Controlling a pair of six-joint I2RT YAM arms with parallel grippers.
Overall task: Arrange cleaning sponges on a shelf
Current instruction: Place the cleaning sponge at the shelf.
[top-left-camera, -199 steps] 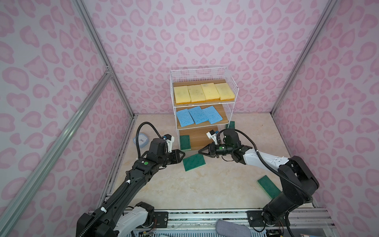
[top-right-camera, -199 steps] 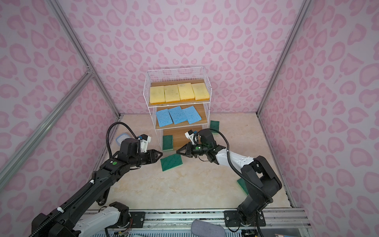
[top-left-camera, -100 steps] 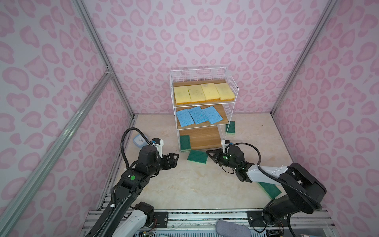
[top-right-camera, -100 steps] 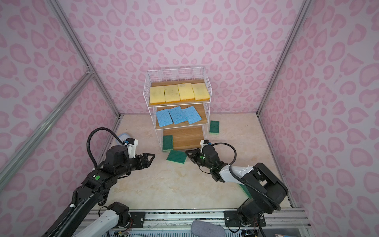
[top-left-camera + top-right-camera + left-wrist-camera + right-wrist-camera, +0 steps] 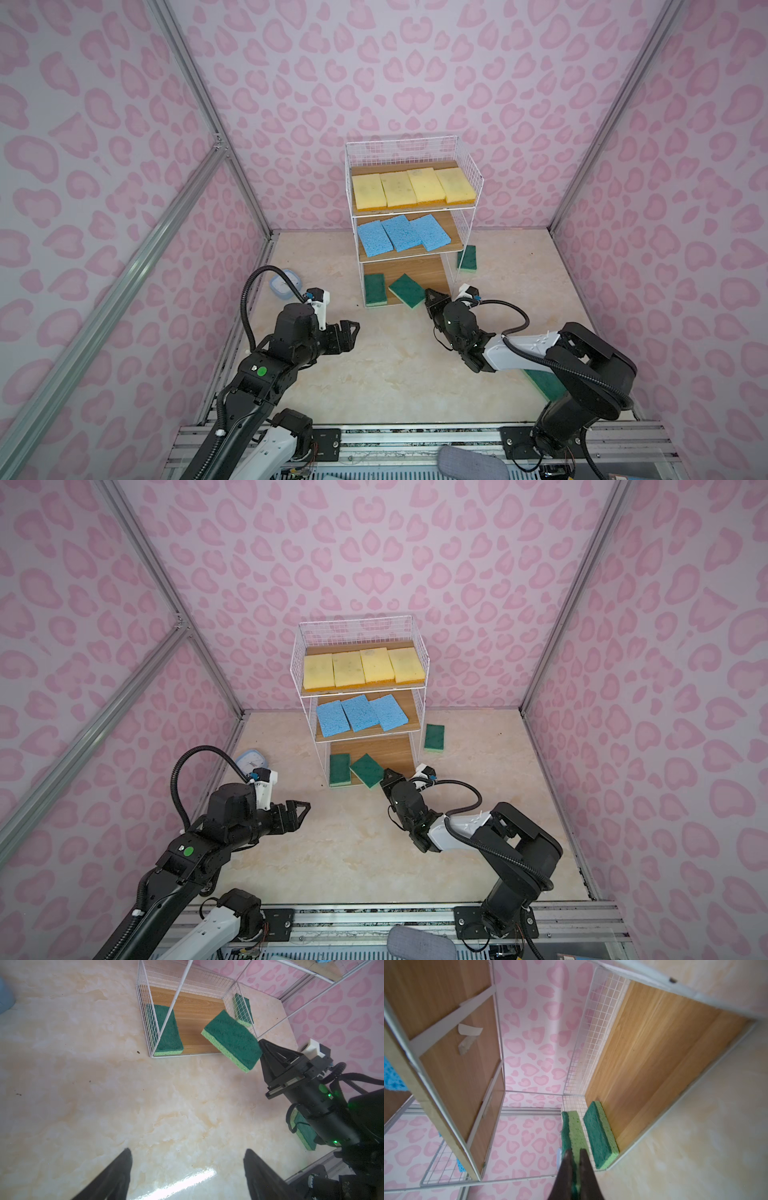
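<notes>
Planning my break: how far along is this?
Done: four yellow sponges top, three blue sponges middle, one green sponge on the bottom board. In hand: right gripper holds a second green sponge at that board's front; left gripper open, empty. Left: two floor sponges, one beside the shelf, one under the right arm.

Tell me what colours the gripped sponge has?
Dark green face, light green body; the sponge shows best in the left wrist view.

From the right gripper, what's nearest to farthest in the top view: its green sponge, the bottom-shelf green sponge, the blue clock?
1. Held green sponge, in the right gripper.
2. Bottom-shelf green sponge, flat, farther left.
3. Blue clock, on the floor left of the shelf.
</notes>
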